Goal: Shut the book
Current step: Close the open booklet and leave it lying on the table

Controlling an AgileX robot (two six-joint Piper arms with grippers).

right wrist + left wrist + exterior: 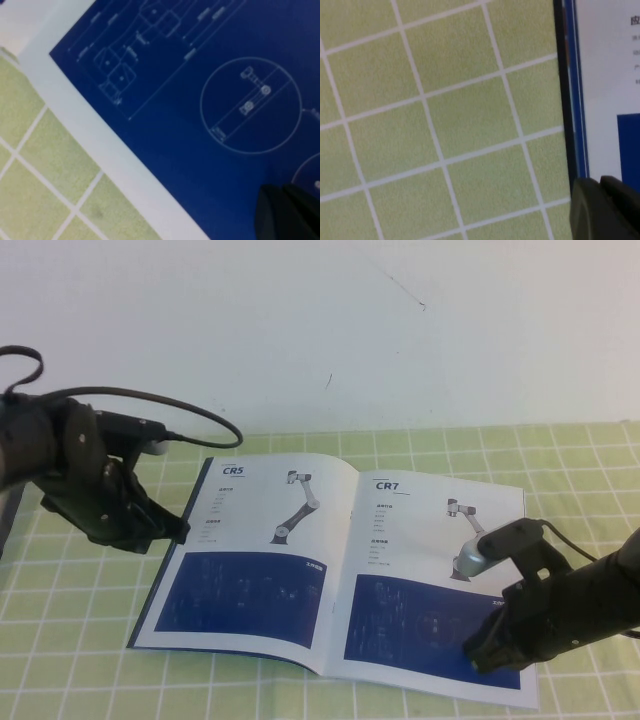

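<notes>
An open book (300, 540) lies flat on the green checked cloth, showing white pages with robot-arm pictures and blue drawing panels. My left gripper (178, 530) is shut, its tip low at the book's left edge; in the left wrist view the gripper (602, 200) meets the dark blue cover edge (572, 100). My right gripper (482, 654) is shut and rests low over the blue panel of the right page, near the book's front right corner. In the right wrist view that gripper (285, 210) sits above the blue drawing page (200, 100).
The green cloth with white grid lines (80, 640) covers the table around the book. A white wall (320, 330) stands behind. A black cable (190, 420) loops from the left arm over the cloth behind the book.
</notes>
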